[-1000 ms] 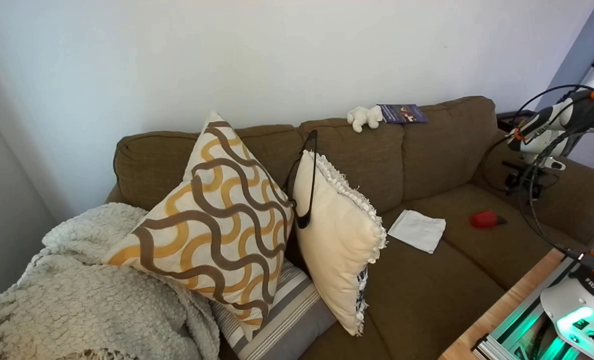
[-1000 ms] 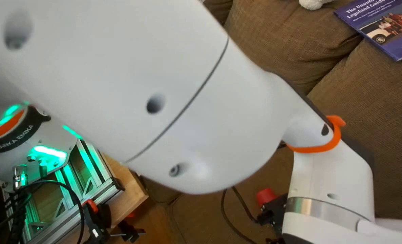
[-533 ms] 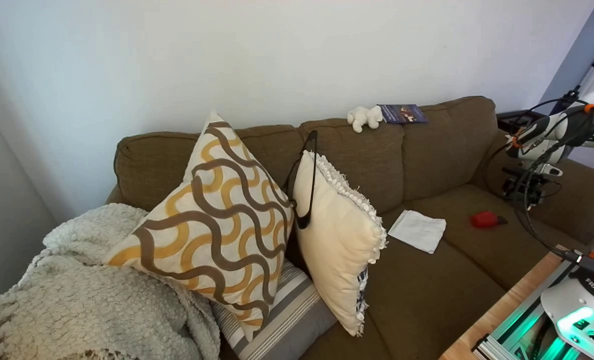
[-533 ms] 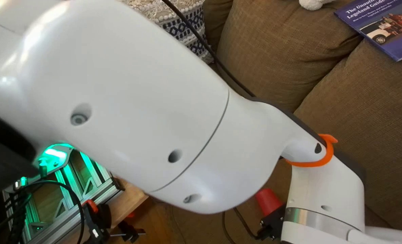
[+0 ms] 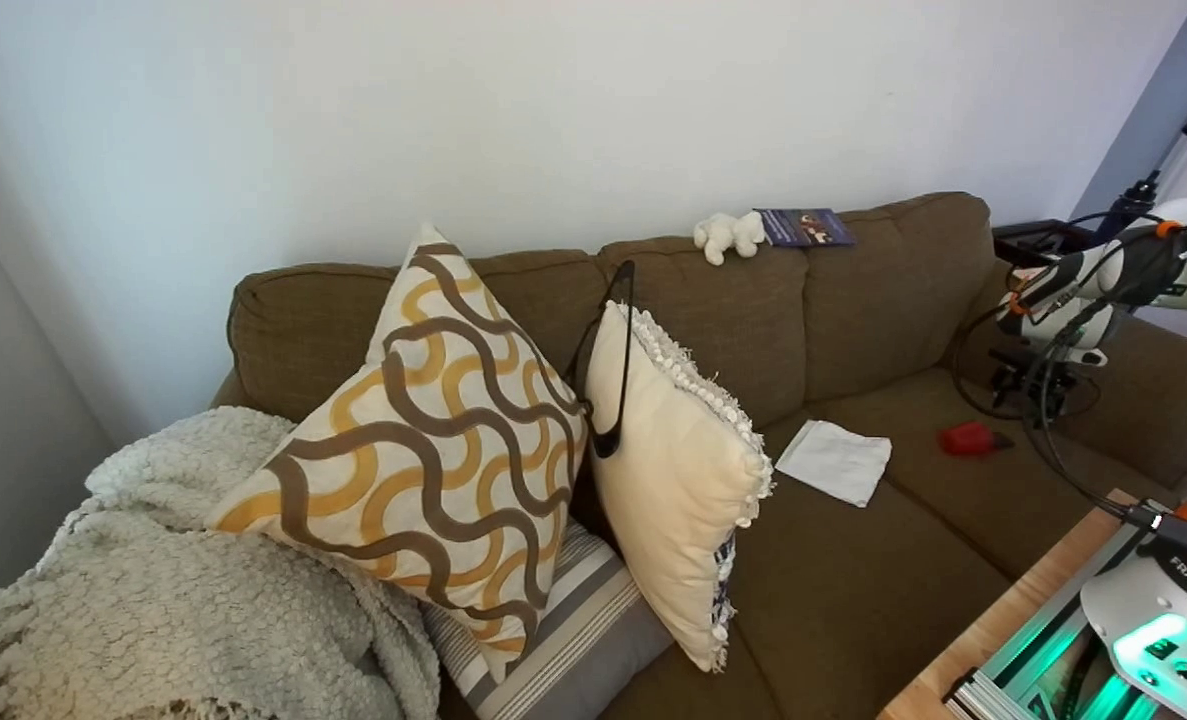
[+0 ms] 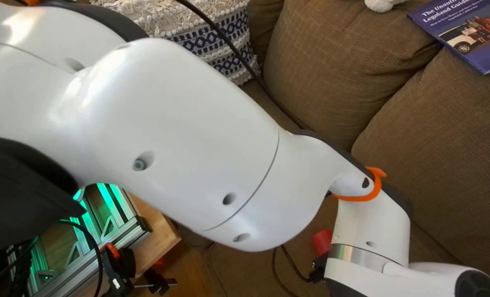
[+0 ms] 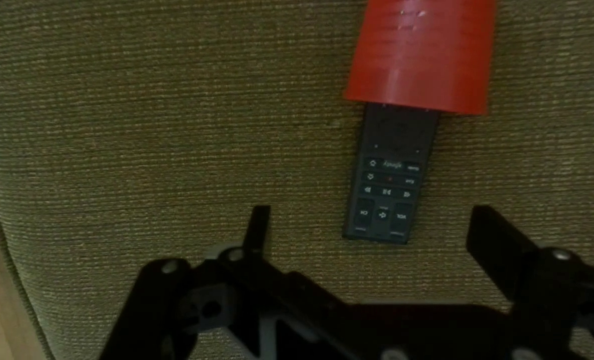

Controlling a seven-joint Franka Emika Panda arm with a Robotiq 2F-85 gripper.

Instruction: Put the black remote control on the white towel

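The black remote control (image 7: 389,175) lies on the brown sofa seat, its far end inside a tipped red cup (image 7: 422,55). In an exterior view only the remote's dark end (image 5: 1002,440) shows beside the red cup (image 5: 968,438). My gripper (image 7: 372,215) is open and empty, its fingers spread to either side of the remote's near end, apart from it. In an exterior view the gripper (image 5: 1038,405) hangs above the seat, just right of the cup. The white towel (image 5: 835,461) lies slightly rumpled on the seat, left of the cup; the arm hides it in the other view.
A cream fringed pillow (image 5: 668,480) and a patterned pillow (image 5: 433,440) stand left of the towel. A white plush toy (image 5: 729,237) and a purple book (image 5: 805,227) lie on the backrest. The robot's wooden table (image 5: 1013,610) stands in front; the sofa arm (image 5: 1153,390) is at right.
The arm has moved lower, and the gripper has come down and a little left, closer to the cup and remote. The cup, towel and pillows have stayed in place.
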